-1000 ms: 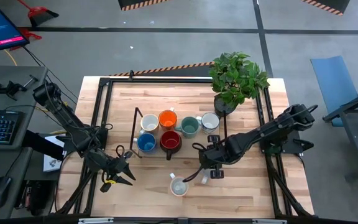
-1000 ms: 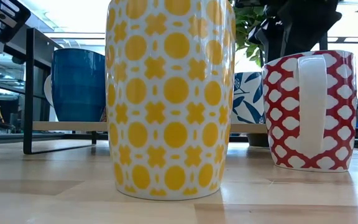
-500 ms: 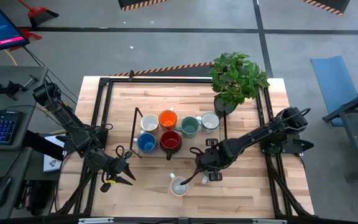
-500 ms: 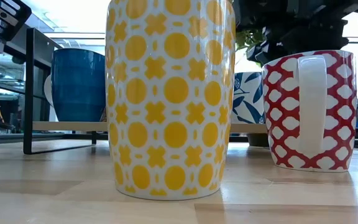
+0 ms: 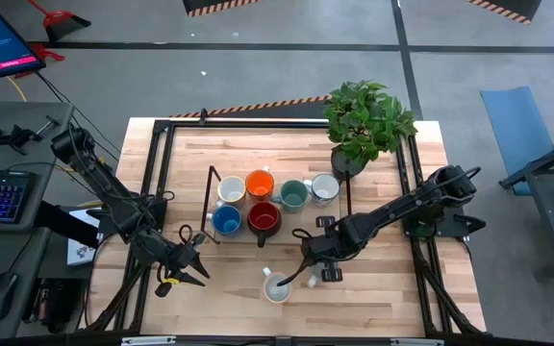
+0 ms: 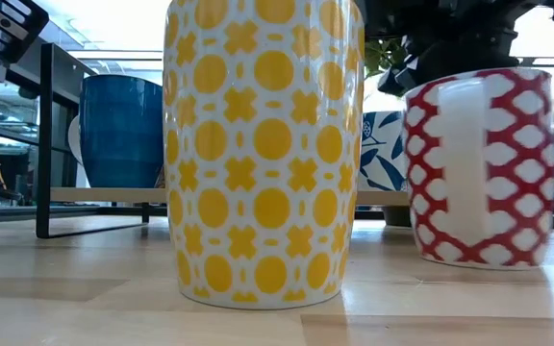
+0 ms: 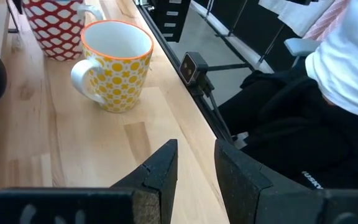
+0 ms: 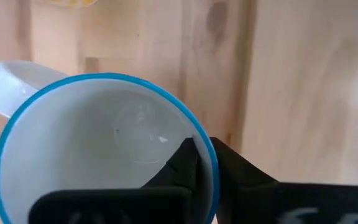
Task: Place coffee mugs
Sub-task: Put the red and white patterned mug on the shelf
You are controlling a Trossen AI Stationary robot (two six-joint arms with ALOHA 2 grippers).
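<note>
While left gripper (image 5: 198, 269) waits, fingers parted; right gripper (image 8: 204, 163) — fingers pinching red-patterned mug (image 6: 479, 173) rim

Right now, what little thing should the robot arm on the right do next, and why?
Probably lift straight up a little. The right end effector has pinched the rim of the red-and-white mug, one finger inside, so it looks gripped. The yellow mug stands close by, so rising first avoids bumping it.

The right gripper (image 8: 205, 163) reaches low toward the front centre, fingers pinched together; the left gripper (image 7: 194, 177) waits front-left, slightly parted.
</note>
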